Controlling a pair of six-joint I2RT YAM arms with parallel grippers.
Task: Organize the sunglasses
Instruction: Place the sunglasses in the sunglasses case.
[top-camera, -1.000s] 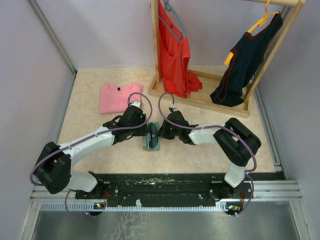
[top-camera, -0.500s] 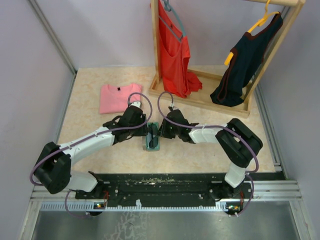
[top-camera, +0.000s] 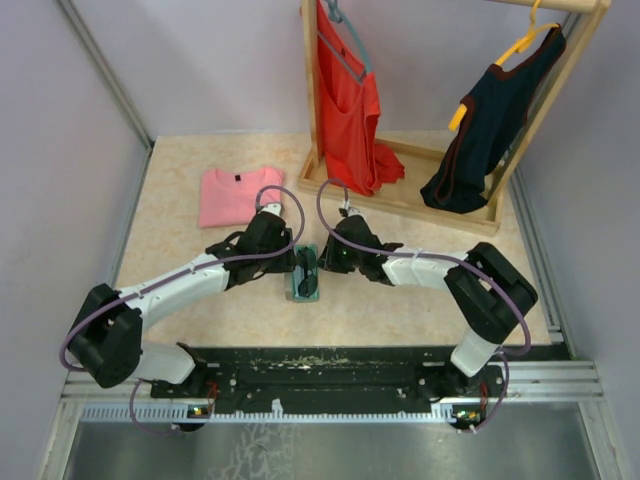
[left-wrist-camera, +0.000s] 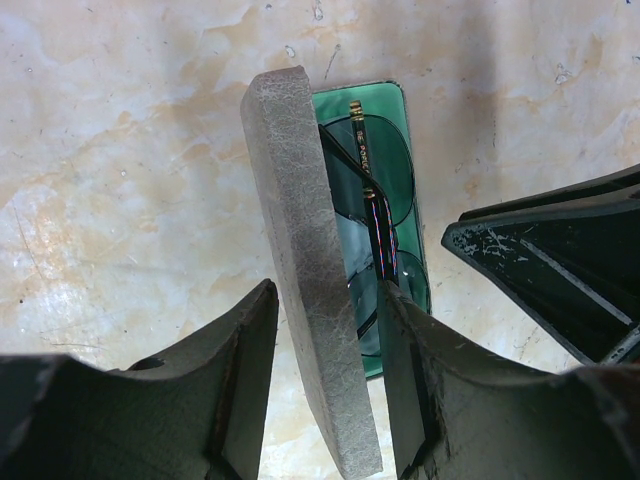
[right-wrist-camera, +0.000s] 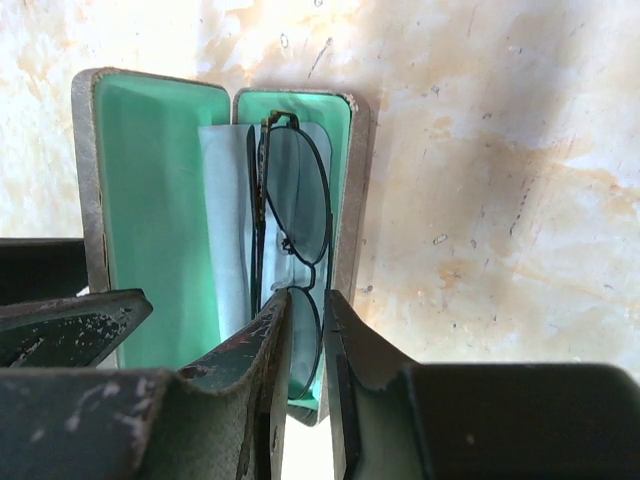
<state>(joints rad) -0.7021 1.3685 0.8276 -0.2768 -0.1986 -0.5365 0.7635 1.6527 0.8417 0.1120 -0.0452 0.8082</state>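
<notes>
I see the sunglasses (right-wrist-camera: 290, 220) lying in the open case (right-wrist-camera: 360, 200), on the cloth (right-wrist-camera: 225, 220). My left gripper (left-wrist-camera: 325, 300), about half open, holds the raised lid (left-wrist-camera: 300, 250) between its fingers. My right gripper (right-wrist-camera: 307, 305) stands parted by a narrow slit over the near lens; I cannot tell whether it touches.

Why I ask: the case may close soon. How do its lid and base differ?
The lid stands upright, held by the left gripper; the base lies flat on the table. The lid is empty; the base holds the cloth and sunglasses. Both are grey outside, green inside.
</notes>
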